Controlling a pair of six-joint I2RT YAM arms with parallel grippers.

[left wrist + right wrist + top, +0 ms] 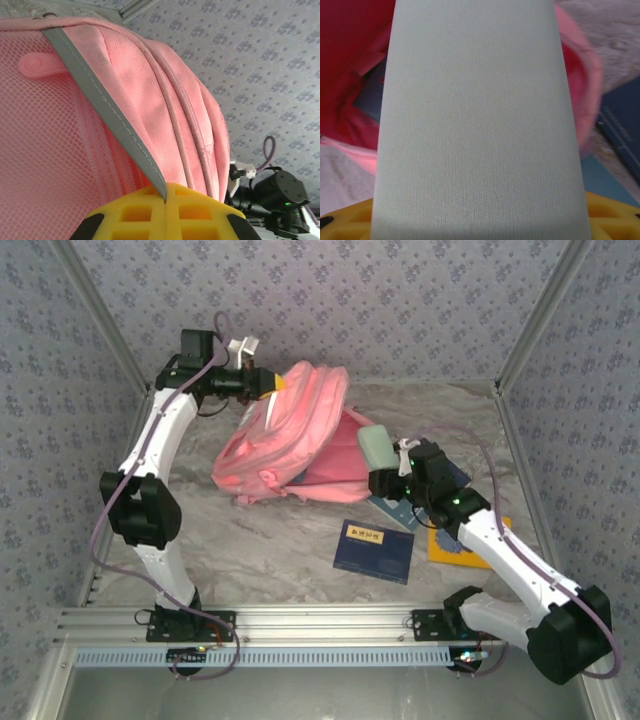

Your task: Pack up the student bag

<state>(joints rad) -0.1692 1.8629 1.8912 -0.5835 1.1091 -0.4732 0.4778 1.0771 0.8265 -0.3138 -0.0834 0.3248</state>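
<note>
- Clock directions are from the top view, with 12 at the far wall.
- Surface (270, 550): grey, marbled-looking sheet with slight creases, running from the near rail to the far wall.
- Room: an enclosure with walls (400, 300) at 9, 12 and 3, all in grey-lilac paper with a small repeating motif.
- Metal posts (535, 315) slant up at the far corners.
- An aluminium rail (320, 618) runs along the 6 o'clock edge and carries both arm bases.
- Backpack (290, 435): pink, at about 11–12 o'clock of the surface centre. Its lower part lies on the sheet and its top edge is raised towards 11.
- Left fingers (166, 197): fully closed, pinching the grey trim strip on the backpack edge where pink mesh meets pink fabric.
- Right fingers (384, 466): part open, clamped on a pale green case (480, 125). The case sits at the backpack's 3 o'clock side, with the pink opening just behind it.
- Something dark shows inside the opening, but I cannot tell what it is.
- Dark blue book (374, 550): flat on the surface at 5 o'clock, clear of the backpack.
- Orange book (450, 545): flat at 4 o'clock, partly under the right arm.
- Second blue book (392, 512): between the backpack and the dark blue one, partly under the right wrist.
</note>
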